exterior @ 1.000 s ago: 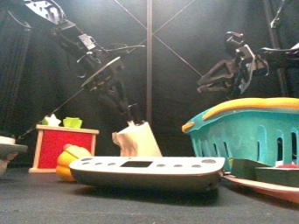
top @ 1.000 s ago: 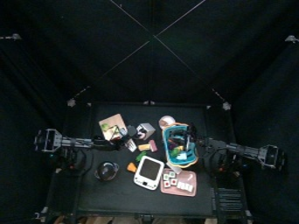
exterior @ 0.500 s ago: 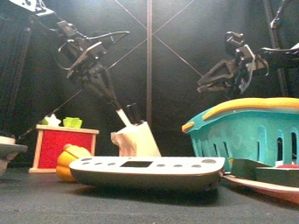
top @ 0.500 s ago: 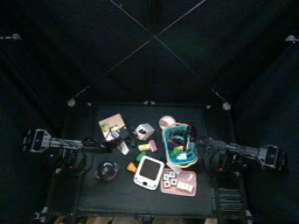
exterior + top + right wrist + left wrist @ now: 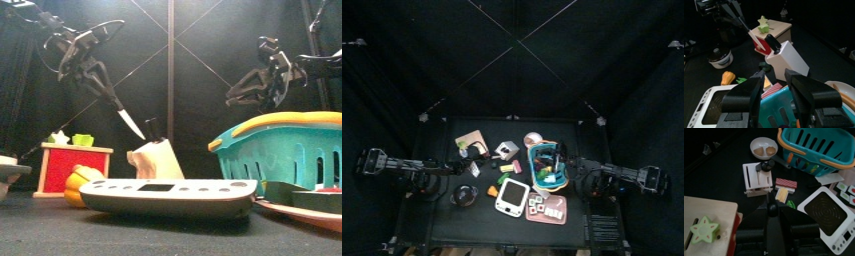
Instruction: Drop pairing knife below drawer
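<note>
Black curtains all round, crowded bench in the middle. From above: left hand drawn back leftward, away from the knife block. From the front: knife now free of its slot, pinched high, tip beside the block, right of the drawer. Left wrist: handle clamped, blade pointing away. Right wrist: right hand spread, idle near the basket. Extraction apparently done; lowering beside the drawer still remaining

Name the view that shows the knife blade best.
Front view: the knife hangs clear against the curtain, held by the left hand. Right wrist shows it small beside the knife block; left wrist foreshortened; top barely.
</note>
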